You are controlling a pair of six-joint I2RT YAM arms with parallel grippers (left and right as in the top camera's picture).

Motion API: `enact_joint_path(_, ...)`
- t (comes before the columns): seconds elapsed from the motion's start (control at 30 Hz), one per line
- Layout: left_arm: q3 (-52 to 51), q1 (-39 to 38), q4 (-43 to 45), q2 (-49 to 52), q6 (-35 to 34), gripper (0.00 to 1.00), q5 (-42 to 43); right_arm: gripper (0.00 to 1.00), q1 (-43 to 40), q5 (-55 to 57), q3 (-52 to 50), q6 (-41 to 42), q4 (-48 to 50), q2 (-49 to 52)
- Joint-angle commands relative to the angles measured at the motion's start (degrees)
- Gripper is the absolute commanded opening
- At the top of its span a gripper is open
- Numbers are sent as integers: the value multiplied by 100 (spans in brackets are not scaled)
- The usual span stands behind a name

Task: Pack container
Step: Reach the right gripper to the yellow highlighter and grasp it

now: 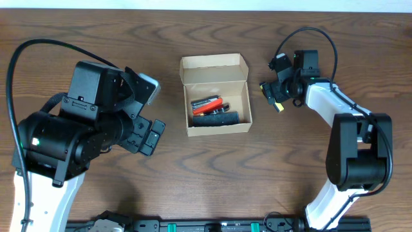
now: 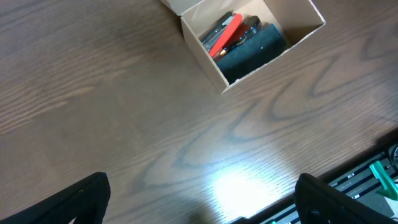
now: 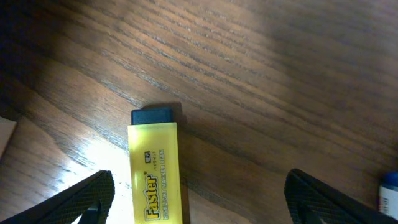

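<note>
The tan cardboard box [image 1: 214, 69] stands open at the table's middle, flap raised at the back. It holds a red marker [image 1: 207, 103] and black markers [image 1: 216, 118]. The left wrist view shows the box [image 2: 203, 55] with the red marker [image 2: 225, 35] inside. My left gripper [image 1: 150, 136] is open and empty [image 2: 202, 196], left of the box over bare table. My right gripper [image 1: 273, 94] is right of the box and open [image 3: 200, 196]. A yellow highlighter [image 3: 155, 174] with a black cap lies on the table between its fingers, near the left one; it also shows overhead [image 1: 278, 106].
A blue and white object [image 3: 389, 190] shows at the right edge of the right wrist view. A black rail [image 1: 212, 225] runs along the table's front edge. The right arm's cable [image 1: 309, 32] loops above its wrist.
</note>
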Motion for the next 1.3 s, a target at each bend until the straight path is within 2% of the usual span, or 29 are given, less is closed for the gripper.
enact_joint_path(0.0, -15, 9, -20, -2, -68, 95, 44, 88, -20, 17, 107, -101, 17, 214)
enact_joint_path(0.13, -15, 9, -20, -2, -68, 95, 44, 83, -17, 20, 107, -98, 7, 269)
enact_joint_path(0.3, -15, 9, -20, -2, -68, 95, 44, 70, -7, 20, 105, -101, -79, 302)
enact_joint_path(0.57, -15, 9, -20, -2, -68, 95, 42, 35, 57, 20, 105, -98, -271, 304)
enact_joint_path(0.63, -15, 9, -20, -2, -68, 95, 44, 30, 66, 20, 105, -92, -350, 304)
enact_joint_path(0.77, -15, 9, -20, -2, -68, 95, 44, 24, 68, 20, 105, 162, -415, 304)
enact_joint_path(1.0, -15, 9, -20, -2, -68, 95, 44, 12, 68, 17, 151, 1121, -455, 42)
enact_joint_path(1.27, -15, 9, -20, -2, -68, 95, 44, 8, 179, -68, 697, 1563, -984, -1246)
